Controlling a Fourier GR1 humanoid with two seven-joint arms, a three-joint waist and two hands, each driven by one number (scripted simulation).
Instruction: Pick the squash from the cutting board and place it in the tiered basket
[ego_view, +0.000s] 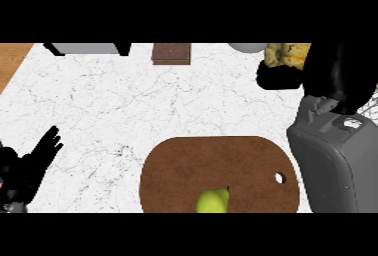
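Note:
A smooth yellow-green squash (212, 202) with a dark stem lies on the round brown cutting board (221, 160), at the board's near edge and partly cut off by the view. My right hand (339, 70) is raised at the upper right, far from the squash. It overlaps a bumpy yellow object (288, 54) and hides that object's lower and right sides. Whether the hand holds the object does not show. My left hand (33, 162) rests open at the lower left, fingers up, off the board. A dark-framed grey structure (88, 48), possibly the tiered basket, sits at the top left edge.
A brown block (171, 53) stands at the back centre, with a white rounded thing (247, 47) to its right. A wooden surface (11, 60) borders the white marble counter (148, 100) at the top left. My grey right forearm (336, 165) covers the counter's right side.

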